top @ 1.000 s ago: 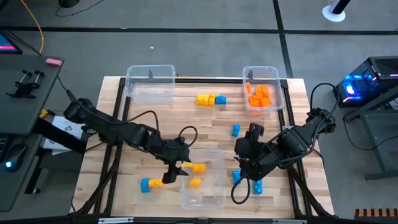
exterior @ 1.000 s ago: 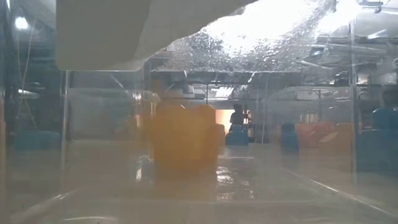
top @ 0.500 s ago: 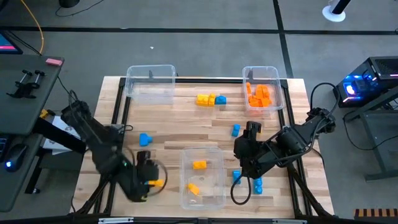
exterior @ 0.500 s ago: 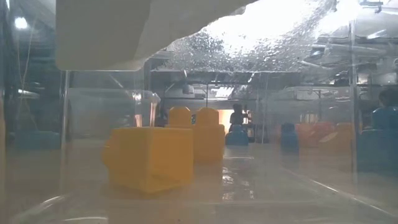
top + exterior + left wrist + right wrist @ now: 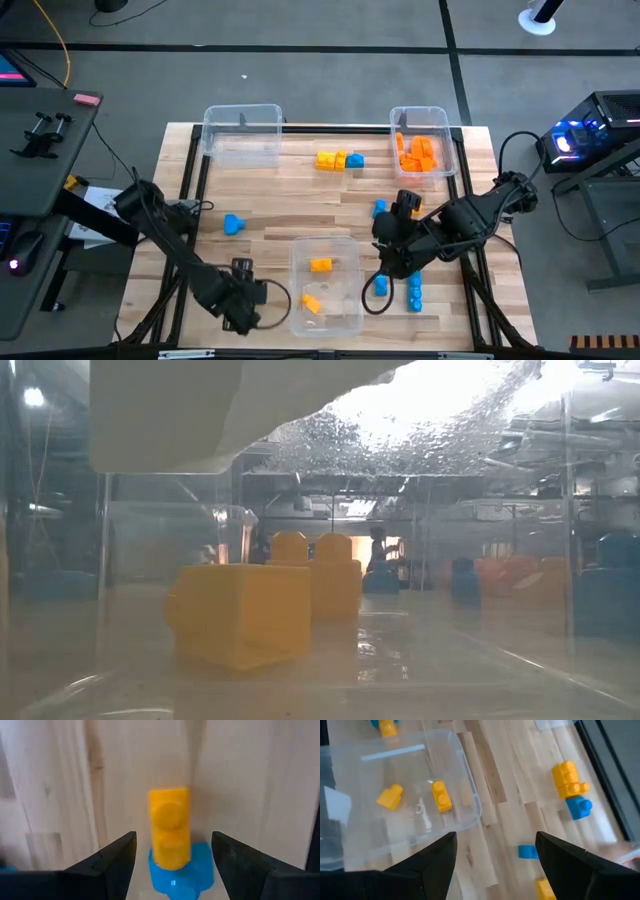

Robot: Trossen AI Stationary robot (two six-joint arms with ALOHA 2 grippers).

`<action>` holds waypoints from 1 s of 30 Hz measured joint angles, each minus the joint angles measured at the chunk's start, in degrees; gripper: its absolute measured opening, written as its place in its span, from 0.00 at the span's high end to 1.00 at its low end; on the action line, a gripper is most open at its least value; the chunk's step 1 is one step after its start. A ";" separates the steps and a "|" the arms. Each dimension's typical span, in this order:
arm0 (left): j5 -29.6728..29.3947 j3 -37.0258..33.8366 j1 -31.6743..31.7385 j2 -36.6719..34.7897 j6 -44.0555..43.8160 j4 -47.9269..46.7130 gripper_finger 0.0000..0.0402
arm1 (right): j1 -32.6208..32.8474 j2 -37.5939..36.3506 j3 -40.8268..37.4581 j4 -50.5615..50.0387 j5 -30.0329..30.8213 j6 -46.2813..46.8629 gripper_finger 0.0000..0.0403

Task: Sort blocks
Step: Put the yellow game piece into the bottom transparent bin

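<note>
Swinging back from the near bin (image 5: 345, 305), the left gripper (image 5: 172, 857) now hovers open and empty, straddling a yellow-and-blue block (image 5: 172, 837): its next pick.

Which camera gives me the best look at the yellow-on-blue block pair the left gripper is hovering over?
The left wrist view: the yellow-and-blue block pair sits centred between the open left gripper fingers, on bare wood. In the high view the gripper hides it. The low and right wrist views don't clearly show it.
</note>
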 joint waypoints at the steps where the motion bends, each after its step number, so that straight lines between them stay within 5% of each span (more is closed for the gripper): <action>1: -0.02 -2.01 0.02 -1.63 -1.73 1.64 0.40 | 0.03 0.00 0.00 0.00 -0.31 1.01 0.34; 8: 0.17 -11.49 -0.73 -10.30 -3.59 17.41 0.40 | 0.07 0.02 0.00 0.02 -1.53 6.85 0.34; 25: 4.30 -14.73 2.40 -0.89 0.27 21.06 0.40 | 0.07 0.02 0.00 0.17 -1.43 10.08 0.34; 30: 4.97 -14.73 2.58 0.33 -1.80 20.56 0.56 | 0.07 0.02 0.00 0.17 -1.45 10.08 0.34</action>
